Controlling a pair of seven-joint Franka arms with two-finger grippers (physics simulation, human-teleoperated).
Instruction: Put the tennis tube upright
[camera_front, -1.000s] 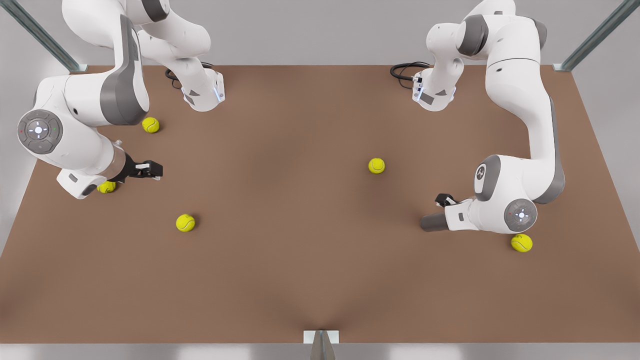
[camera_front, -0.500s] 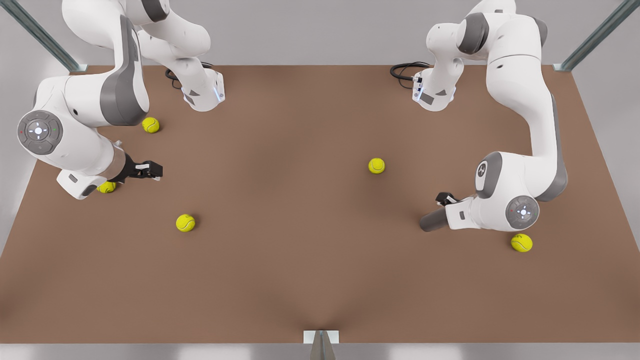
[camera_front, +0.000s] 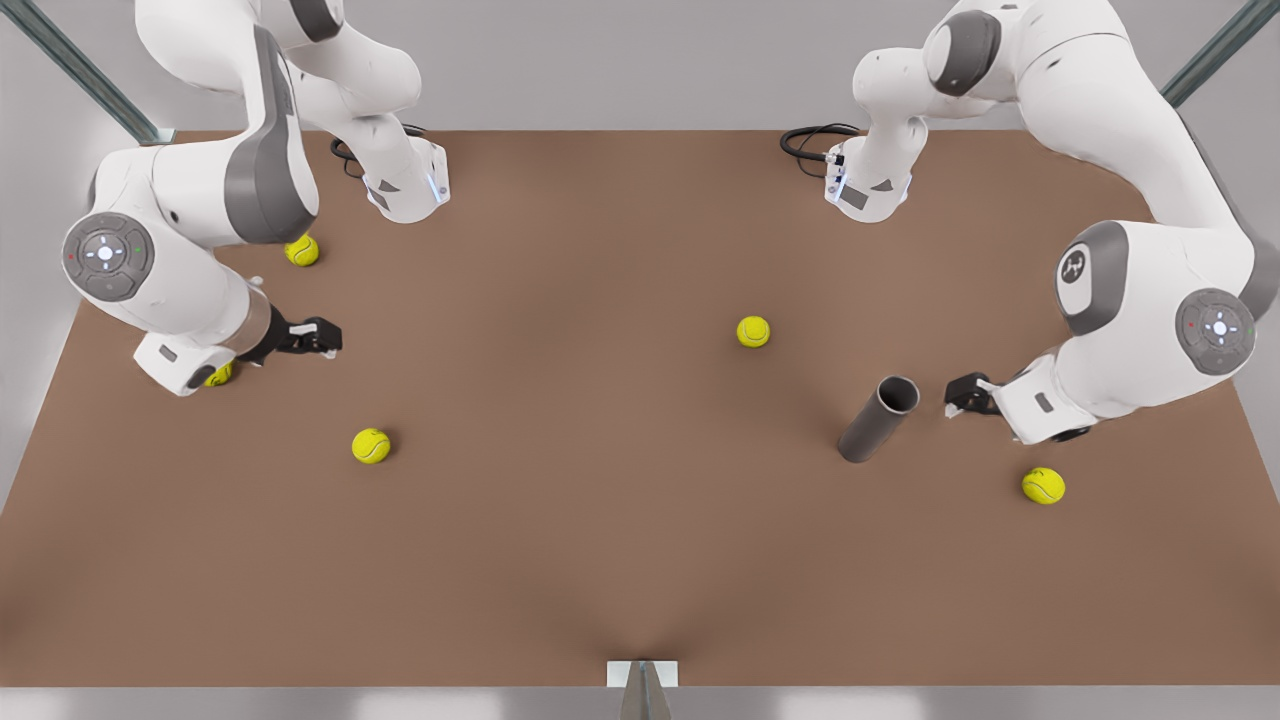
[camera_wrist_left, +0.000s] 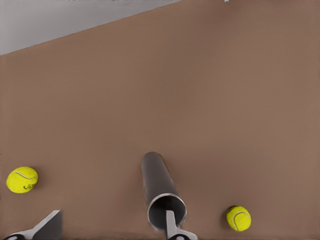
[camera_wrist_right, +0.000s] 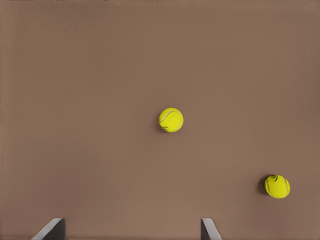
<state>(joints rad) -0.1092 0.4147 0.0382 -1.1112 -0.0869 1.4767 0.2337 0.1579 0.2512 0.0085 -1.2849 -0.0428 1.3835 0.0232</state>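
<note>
The left gripper (camera_front: 958, 398), at the front view's right, has its jaws spread with nothing between them; its fingertips (camera_wrist_left: 170, 225) sit just above the open rim of the tennis tube (camera_front: 879, 418), close beside it but not gripping it. The tube stands upright on the brown table (camera_front: 600, 520), its hollow dark end facing up, in the right half of the front view, between a tennis ball (camera_front: 753, 331) up and to its left and another ball (camera_front: 1043, 486) down and to its right. The right gripper (camera_front: 315, 337), at the front view's left, also has its jaws spread and empty, held above the table. A ball (camera_front: 371, 445) lies below it in the frame, one ball (camera_front: 301, 250) above it beside the arm, and one (camera_front: 217, 375) half hidden under the wrist.
</note>
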